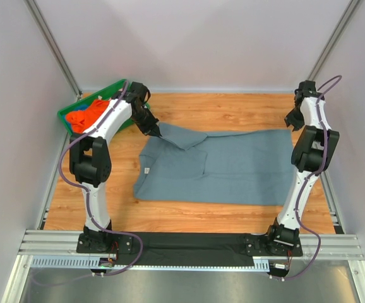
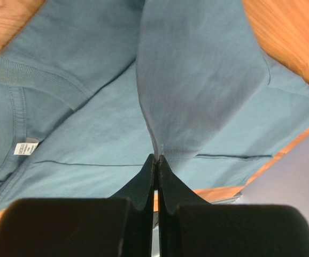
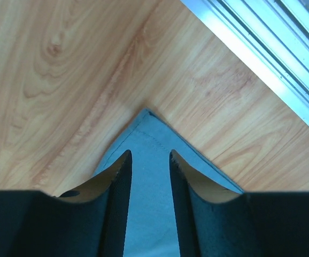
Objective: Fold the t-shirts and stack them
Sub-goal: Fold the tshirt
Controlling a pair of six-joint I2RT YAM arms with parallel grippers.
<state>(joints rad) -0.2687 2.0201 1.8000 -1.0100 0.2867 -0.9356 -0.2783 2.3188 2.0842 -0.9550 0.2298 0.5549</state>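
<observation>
With my left claw (image 2: 157, 158) pinching the grey tee (image 1: 227, 169) and my right claw (image 3: 149, 156) parted, empty, I judge folding well under way; orange tees (image 1: 84, 117) wait in the bin (image 1: 115, 84).

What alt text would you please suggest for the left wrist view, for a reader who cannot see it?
The left gripper, shut, pinches a raised fold of the slate grey-blue t-shirt. The rest of the shirt lies spread on the wooden table, its collar and small white neck label at left.
</observation>
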